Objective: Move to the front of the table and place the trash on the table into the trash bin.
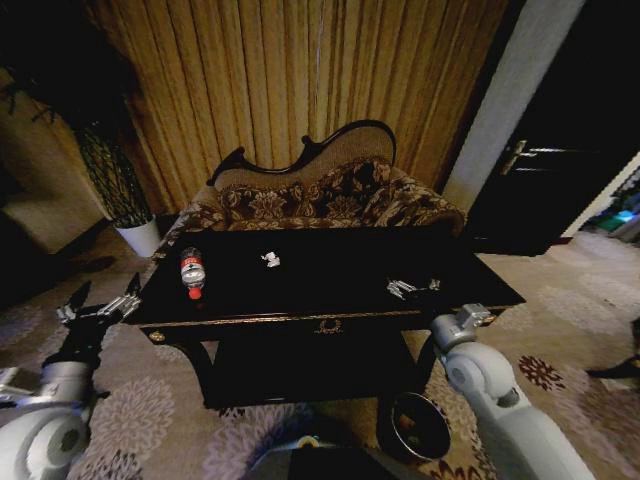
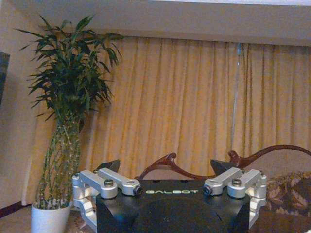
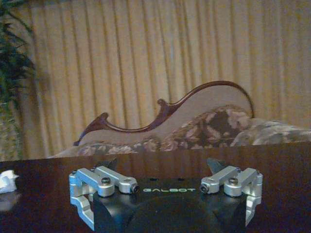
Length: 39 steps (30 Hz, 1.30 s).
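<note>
The glossy black table [image 1: 340, 275] with gold trim stands right in front of me. A small clear bottle [image 1: 192, 272] with a red label and cap stands on its left part. One white crumpled paper scrap [image 1: 270, 259] lies near the middle; it also appears at the edge of the right wrist view as the scrap [image 3: 7, 179]. The dark round trash bin [image 1: 418, 425] sits on the floor below the table's front right. My left gripper [image 1: 105, 292] [image 2: 165, 167] hangs open beside the table's left end. Over the table's right front, my right gripper [image 1: 415, 287] [image 3: 163, 165] is open and holds nothing.
A patterned sofa [image 1: 320, 195] with a curved dark frame stands behind the table, before tan curtains. A tall plant in a white pot [image 1: 140, 237] [image 2: 48, 218] is at the back left. A dark doorway [image 1: 560, 160] lies to the right. Patterned carpet surrounds the table.
</note>
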Tool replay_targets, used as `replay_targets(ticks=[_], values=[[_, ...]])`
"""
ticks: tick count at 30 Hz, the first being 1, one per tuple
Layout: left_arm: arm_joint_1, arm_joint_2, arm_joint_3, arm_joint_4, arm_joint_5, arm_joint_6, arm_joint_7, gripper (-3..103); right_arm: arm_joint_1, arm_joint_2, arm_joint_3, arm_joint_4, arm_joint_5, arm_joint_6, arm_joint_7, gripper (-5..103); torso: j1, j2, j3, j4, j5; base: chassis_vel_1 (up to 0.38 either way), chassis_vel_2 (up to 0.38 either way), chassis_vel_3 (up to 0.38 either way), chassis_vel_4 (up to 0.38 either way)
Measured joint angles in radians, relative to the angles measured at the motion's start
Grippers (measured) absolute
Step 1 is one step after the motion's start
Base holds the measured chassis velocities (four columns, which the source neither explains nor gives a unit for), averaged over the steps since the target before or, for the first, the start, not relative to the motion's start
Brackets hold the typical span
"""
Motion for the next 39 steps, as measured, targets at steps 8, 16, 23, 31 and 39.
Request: replay_targets(ticks=[8, 16, 23, 31, 39], values=[[0.002, -0.056, -0.002, -0.014, 0.027, 0.005, 0.000, 100, 0.140, -0.174, -0.101, -0.058, 0.168, -0.019, -0.029, 100, 0.000, 0.000, 0.000, -0.0001, 0.0000, 0.000, 0.000, 0.000, 0.000], [-0.002, -0.099, -0.008, -0.038, 0.044, 0.030, -0.011, 100, 0.344, -0.279, -0.276, -0.108, 0.242, -0.036, -0.063, 100, 0.000, 0.000, 0.000, -0.0002, 0.0000, 0.000, 0.000, 0.000, 0.000], [0.014, -0.121, -0.041, -0.054, 0.046, 0.033, -0.015, 100, 0.560, -0.278, -0.472, -0.176, 0.292, -0.074, -0.064, 100, 0.000, 0.000, 0.000, 0.0000, 0.0000, 0.000, 0.000, 0.000, 0.000], [0.030, -0.135, -0.046, -0.070, 0.059, 0.033, -0.016, 100, 0.779, -0.213, -0.671, -0.202, 0.329, -0.240, -0.048, 100, 0.000, 0.000, 0.000, -0.0001, -0.0002, 0.000, 0.000, 0.000, 0.000], [0.022, -0.143, -0.036, -0.078, 0.070, 0.035, -0.017, 100, 0.955, -0.086, -0.827, -0.304, 0.353, -0.292, 0.029, 100, 0.001, 0.000, 0.000, 0.0000, -0.0003, 0.000, 0.000, 0.000, 0.000]])
